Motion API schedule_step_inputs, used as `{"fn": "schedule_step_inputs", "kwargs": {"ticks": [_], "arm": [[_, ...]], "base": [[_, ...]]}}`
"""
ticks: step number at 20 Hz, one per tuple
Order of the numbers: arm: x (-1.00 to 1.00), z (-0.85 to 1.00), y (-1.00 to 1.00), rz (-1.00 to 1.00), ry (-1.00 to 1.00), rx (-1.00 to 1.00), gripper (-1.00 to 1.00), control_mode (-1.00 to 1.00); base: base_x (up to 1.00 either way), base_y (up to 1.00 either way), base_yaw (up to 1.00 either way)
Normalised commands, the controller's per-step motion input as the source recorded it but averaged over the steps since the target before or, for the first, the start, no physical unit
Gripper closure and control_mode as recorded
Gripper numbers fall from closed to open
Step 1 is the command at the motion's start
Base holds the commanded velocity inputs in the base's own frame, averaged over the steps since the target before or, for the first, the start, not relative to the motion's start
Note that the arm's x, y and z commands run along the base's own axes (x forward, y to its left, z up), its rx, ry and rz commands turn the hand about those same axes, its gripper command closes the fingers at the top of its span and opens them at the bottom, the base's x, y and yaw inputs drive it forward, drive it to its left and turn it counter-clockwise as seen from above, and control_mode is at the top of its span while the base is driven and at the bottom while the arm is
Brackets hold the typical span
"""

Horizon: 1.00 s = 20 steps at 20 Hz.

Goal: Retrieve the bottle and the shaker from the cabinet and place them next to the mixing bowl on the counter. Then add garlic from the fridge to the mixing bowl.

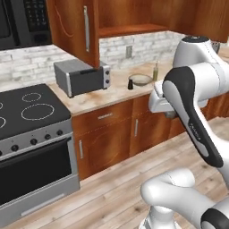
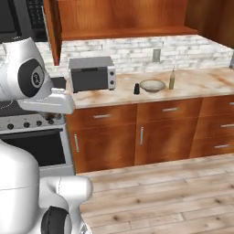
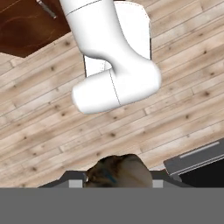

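Note:
My gripper (image 3: 117, 183) is shut on a pale, brown-mottled garlic bulb (image 3: 118, 169) and hangs over the wooden floor, in front of the counter's drawers. The mixing bowl (image 1: 140, 79) (image 2: 152, 85) sits on the counter (image 1: 103, 96) (image 2: 201, 84). The black shaker (image 1: 130, 84) (image 2: 136, 88) stands just left of the bowl and the olive-green bottle (image 1: 155, 71) (image 2: 172, 80) just right of it. Above them the cabinet (image 1: 129, 29) (image 2: 128, 32) stands open, its shelf bare. The fridge is out of view.
A grey toaster oven (image 1: 82, 77) (image 2: 92, 73) stands on the counter left of the shaker. The cabinet's open door (image 1: 85, 31) hangs over it. A stove (image 1: 31, 107) is at the left, its corner (image 3: 201, 162) near my hand. Wooden floor (image 2: 160, 192) lies in front.

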Motion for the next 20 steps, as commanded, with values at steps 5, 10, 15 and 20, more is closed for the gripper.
{"fn": "schedule_step_inputs", "kwargs": {"ticks": [5, 10, 15, 20], "arm": [[0.0, 0.0, 0.0, 0.0, 0.0, 0.0, 1.0, 1.0], [0.0, 0.0, 0.0, 0.0, 0.0, 0.0, 1.0, 1.0], [0.0, 0.0, 0.0, 0.0, 0.0, 0.0, 1.0, 1.0], [0.0, 0.0, 0.0, 0.0, 0.0, 0.0, 1.0, 1.0]], "base": [[0.88, -1.0, 0.18], [1.0, -1.0, 0.25], [1.0, -1.0, 0.25], [0.81, -0.65, 0.18]]}}
